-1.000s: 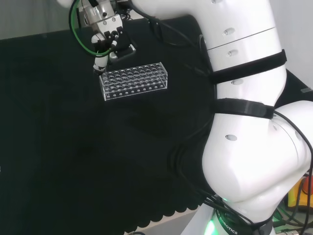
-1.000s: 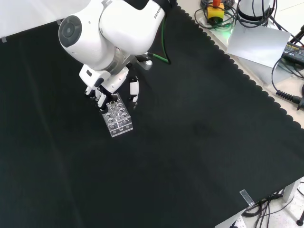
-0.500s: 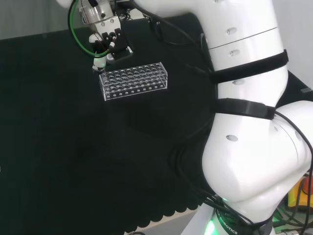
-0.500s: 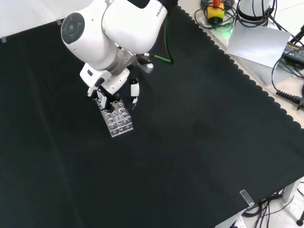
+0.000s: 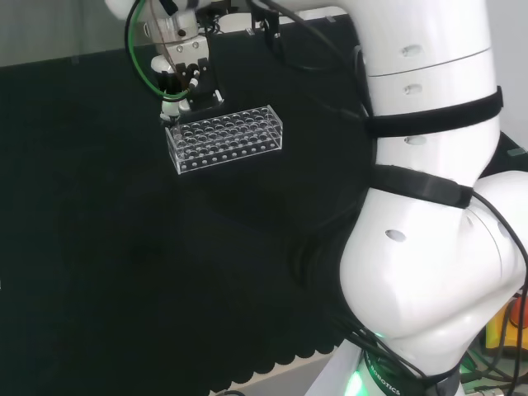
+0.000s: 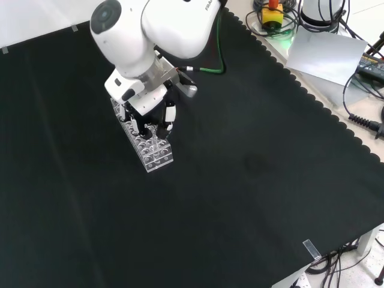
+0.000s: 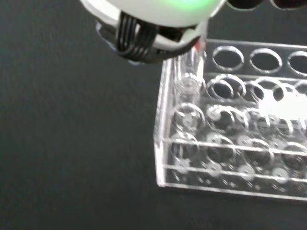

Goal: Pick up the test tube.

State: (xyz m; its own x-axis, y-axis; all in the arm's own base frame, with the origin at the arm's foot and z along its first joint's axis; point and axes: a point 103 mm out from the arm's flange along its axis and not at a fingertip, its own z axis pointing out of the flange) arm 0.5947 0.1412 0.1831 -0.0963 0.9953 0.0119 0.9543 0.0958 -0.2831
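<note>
Test tube [image 7: 188, 72], clear glass, light, slippery, fragile: standing in rack [image 5: 227, 137] corner hole; robot hand [image 6: 150, 114] apparently curling fingers round its exposed upper end.

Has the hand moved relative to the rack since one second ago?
Yes. In the front view the hand shifted right and slightly up, now over the rack.
</note>
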